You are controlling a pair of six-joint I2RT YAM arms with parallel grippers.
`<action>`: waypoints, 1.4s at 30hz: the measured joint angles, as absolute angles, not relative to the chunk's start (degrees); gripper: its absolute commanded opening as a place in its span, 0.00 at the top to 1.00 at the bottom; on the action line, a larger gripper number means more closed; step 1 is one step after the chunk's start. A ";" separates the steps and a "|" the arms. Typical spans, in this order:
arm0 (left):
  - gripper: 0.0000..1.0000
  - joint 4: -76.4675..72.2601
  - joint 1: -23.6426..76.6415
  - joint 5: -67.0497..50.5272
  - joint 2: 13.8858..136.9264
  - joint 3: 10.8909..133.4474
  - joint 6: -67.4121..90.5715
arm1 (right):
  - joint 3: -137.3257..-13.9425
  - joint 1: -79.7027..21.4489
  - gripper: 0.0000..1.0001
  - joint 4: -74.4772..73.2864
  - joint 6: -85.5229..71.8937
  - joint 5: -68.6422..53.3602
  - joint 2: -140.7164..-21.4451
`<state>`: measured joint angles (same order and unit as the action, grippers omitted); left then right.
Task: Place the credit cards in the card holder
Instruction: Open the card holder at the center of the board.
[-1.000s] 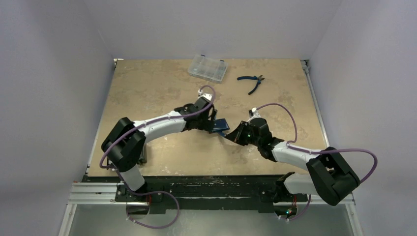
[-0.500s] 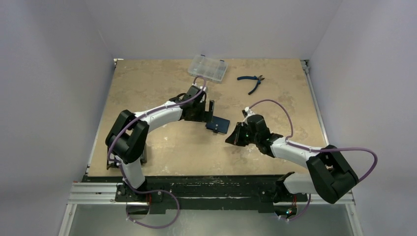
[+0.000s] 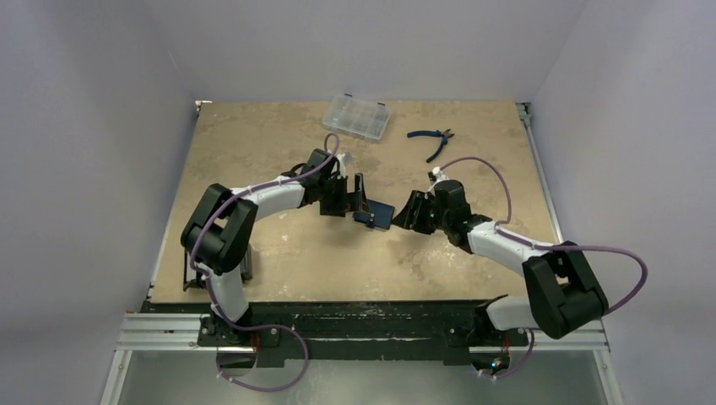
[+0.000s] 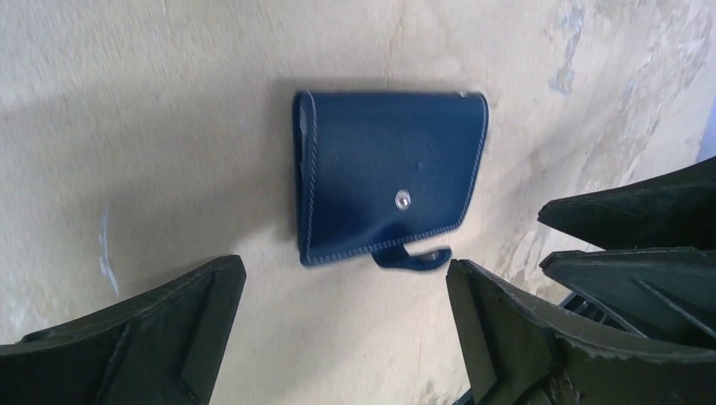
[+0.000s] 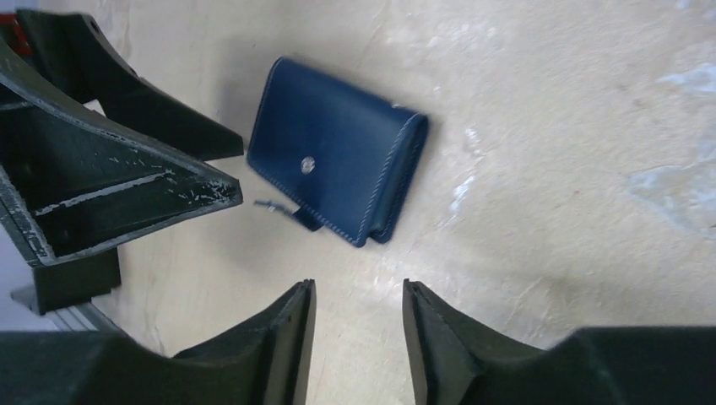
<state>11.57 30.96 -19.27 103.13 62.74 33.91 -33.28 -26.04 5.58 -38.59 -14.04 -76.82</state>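
Observation:
The card holder (image 3: 376, 216) is a navy wallet that lies folded flat on the table between my two grippers, its snap tab loose and its stud (image 4: 403, 199) showing. My left gripper (image 3: 355, 199) stands just left of it, open wide with nothing between the fingers (image 4: 181, 316). My right gripper (image 3: 406, 214) is just right of it, open with a narrower gap and bare table between its fingertips (image 5: 295, 321). Neither gripper touches the card holder (image 5: 336, 173). The credit cards are out of view.
A clear plastic compartment case (image 3: 356, 116) sits at the back of the table. Blue-handled pliers (image 3: 432, 140) lie to its right. The left gripper's fingers (image 5: 118, 181) crowd the left of the right wrist view.
The left gripper has drawn back to the left off the card holder and opened wider. The right gripper has swung up beside the card holder and gone from shut to open.

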 measured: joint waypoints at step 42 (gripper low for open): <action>1.00 -38.00 30.09 -33.15 94.00 29.93 79.44 | -46.17 -35.42 0.24 -3.57 -36.05 -4.47 -85.67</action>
<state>-38.00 30.09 -33.15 94.00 29.93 79.44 -46.17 -35.42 -3.57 -36.05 -4.47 -85.67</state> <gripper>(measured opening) 0.056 0.815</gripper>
